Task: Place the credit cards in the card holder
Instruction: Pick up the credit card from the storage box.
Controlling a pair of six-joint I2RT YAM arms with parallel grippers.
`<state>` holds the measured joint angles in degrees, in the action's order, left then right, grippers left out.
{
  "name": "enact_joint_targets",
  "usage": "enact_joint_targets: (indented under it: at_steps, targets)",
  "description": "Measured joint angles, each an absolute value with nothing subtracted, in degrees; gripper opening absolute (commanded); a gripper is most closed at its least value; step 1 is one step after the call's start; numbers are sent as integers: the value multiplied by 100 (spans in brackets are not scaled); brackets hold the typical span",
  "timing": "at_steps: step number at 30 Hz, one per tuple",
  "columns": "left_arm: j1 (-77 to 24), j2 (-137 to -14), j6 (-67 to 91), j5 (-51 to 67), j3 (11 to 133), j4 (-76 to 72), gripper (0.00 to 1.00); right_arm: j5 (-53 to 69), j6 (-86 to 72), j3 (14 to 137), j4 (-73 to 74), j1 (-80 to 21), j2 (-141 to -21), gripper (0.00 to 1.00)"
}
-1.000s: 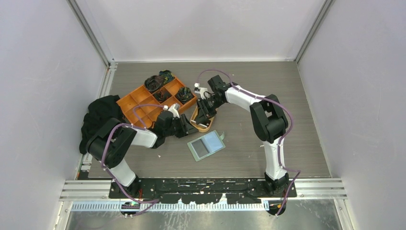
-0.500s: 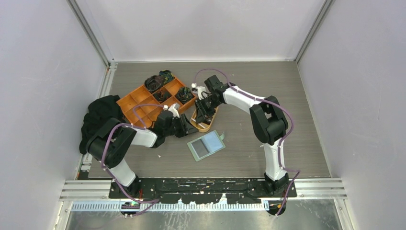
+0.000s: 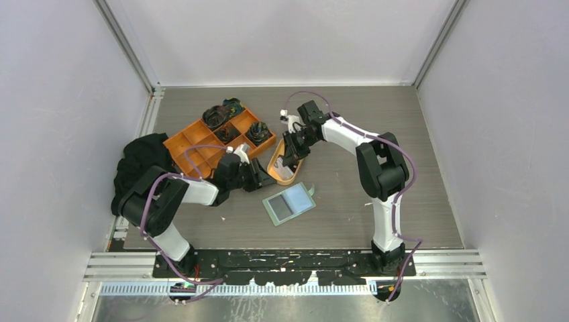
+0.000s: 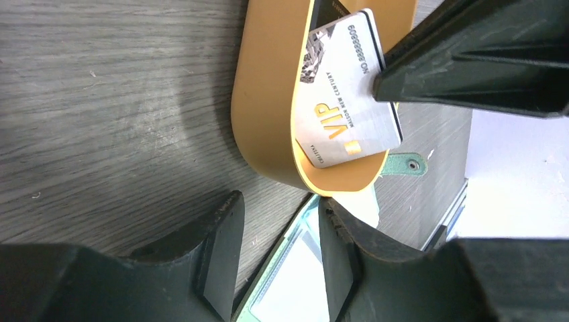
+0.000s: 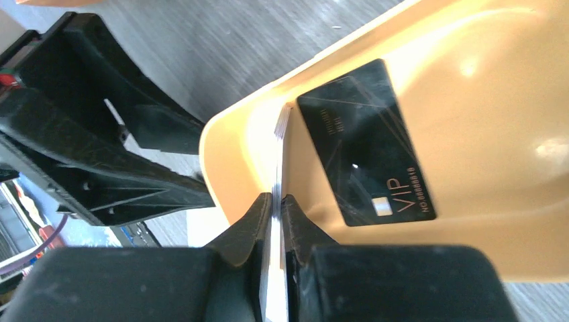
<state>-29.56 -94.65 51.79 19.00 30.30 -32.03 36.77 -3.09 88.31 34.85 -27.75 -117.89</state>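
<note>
An oval orange dish [image 3: 282, 176] holds the credit cards. A black credit card [image 5: 366, 141] lies flat on its floor. A silver credit card [image 4: 345, 100] stands on edge in the dish, and my right gripper [image 5: 277, 204] is shut on it; that card shows edge-on [image 5: 277, 154] in the right wrist view. The card holder [image 3: 290, 203] lies unfolded on the table just in front of the dish, pale green with glossy pockets [image 4: 295, 282]. My left gripper [image 4: 278, 248] is open and empty, low over the table just behind the holder, beside the dish's near end.
An orange compartment tray [image 3: 201, 144] with dark items stands at the back left. A black cloth [image 3: 137, 164] lies by the left wall. The holder's closing tab [image 4: 406, 164] sticks out past the dish. The two grippers [image 3: 292, 151] [image 3: 265, 178] are close together at the dish.
My right gripper has closed on the silver card and its arm has shifted slightly right and back. The left gripper has opened a little and barely moved.
</note>
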Motion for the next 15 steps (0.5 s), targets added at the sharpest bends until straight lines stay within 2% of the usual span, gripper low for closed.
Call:
enact_joint_targets:
  at_steps: [15]
  targets:
    - [-2912, -9454, 5135, 1931, 3076, -3118, 47, 4261, -563, 8753, 3406, -2464, -12265, 25]
